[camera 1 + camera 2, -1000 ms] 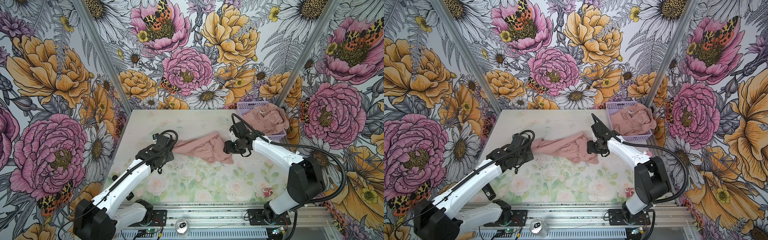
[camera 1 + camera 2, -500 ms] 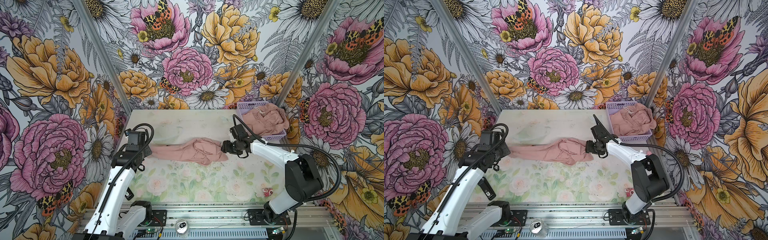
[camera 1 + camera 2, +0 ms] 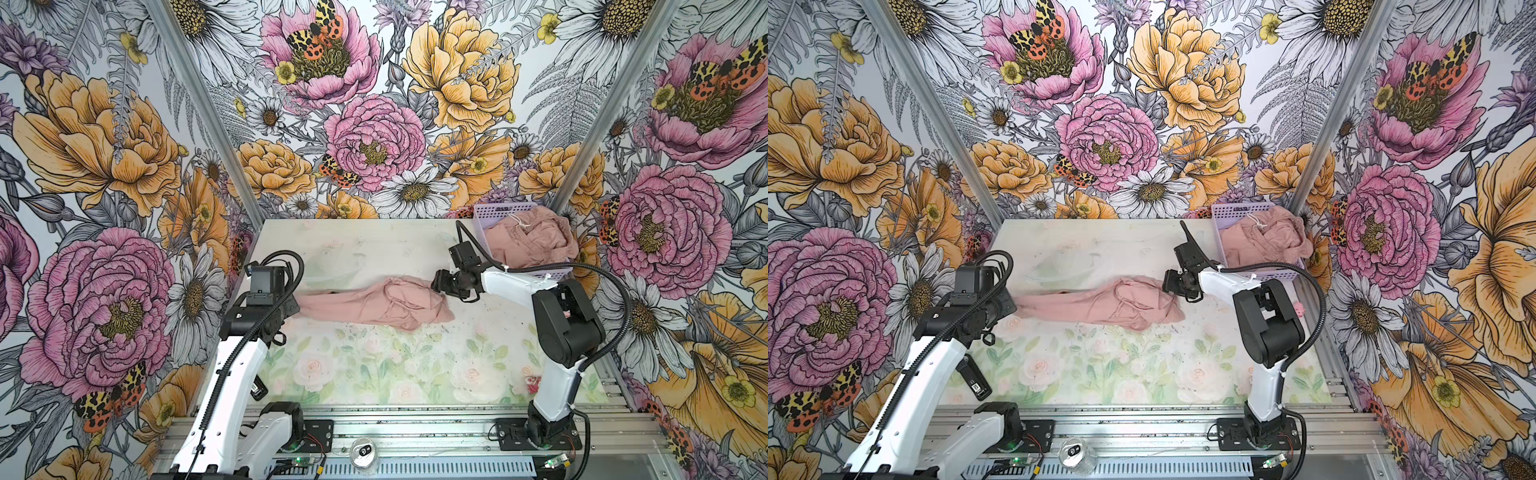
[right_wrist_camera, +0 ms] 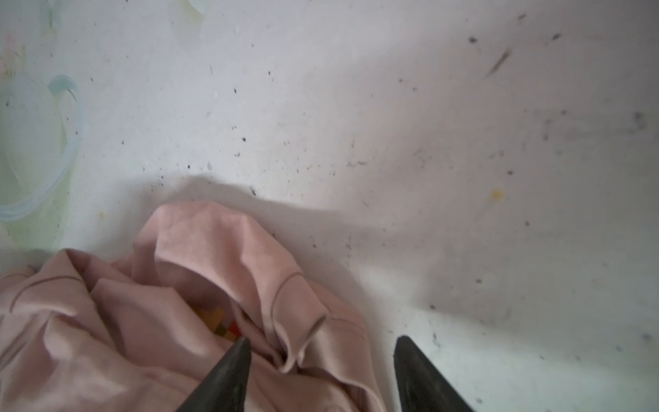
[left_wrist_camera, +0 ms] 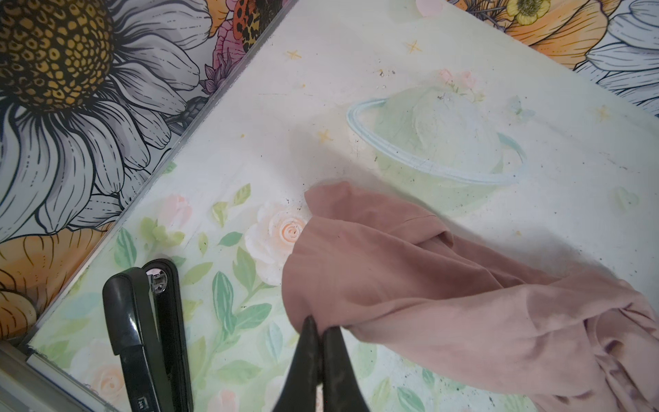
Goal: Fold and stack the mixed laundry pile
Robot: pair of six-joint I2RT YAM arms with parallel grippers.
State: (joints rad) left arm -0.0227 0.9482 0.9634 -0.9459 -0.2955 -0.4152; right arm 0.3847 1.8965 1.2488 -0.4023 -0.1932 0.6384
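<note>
A dusty-pink T-shirt (image 3: 374,305) (image 3: 1100,305) lies stretched out in a long crumpled strip across the middle of the table. My left gripper (image 3: 296,305) (image 5: 322,326) is shut on its left end (image 5: 445,303), which it pinches at an edge. My right gripper (image 3: 436,286) (image 4: 322,340) is open at the shirt's right end. One fingertip (image 4: 239,353) is over the folds (image 4: 214,249) and the other is over bare table. A bit of coloured pixel print (image 4: 221,321) shows inside a fold. A second pink garment (image 3: 528,241) with a white drawstring fills the lilac basket (image 3: 498,210).
The basket (image 3: 1237,210) stands at the back right corner, just behind the right arm. A black stapler-like tool (image 5: 149,339) (image 3: 973,380) lies near the left front edge. A small pink toy (image 3: 532,380) sits by the right arm's base. A can (image 3: 365,453) stands on the front rail.
My left gripper has pulled the shirt's left end towards the left wall and drawn the bunched cloth out into a long strip. My right gripper has stayed open at the right end.
</note>
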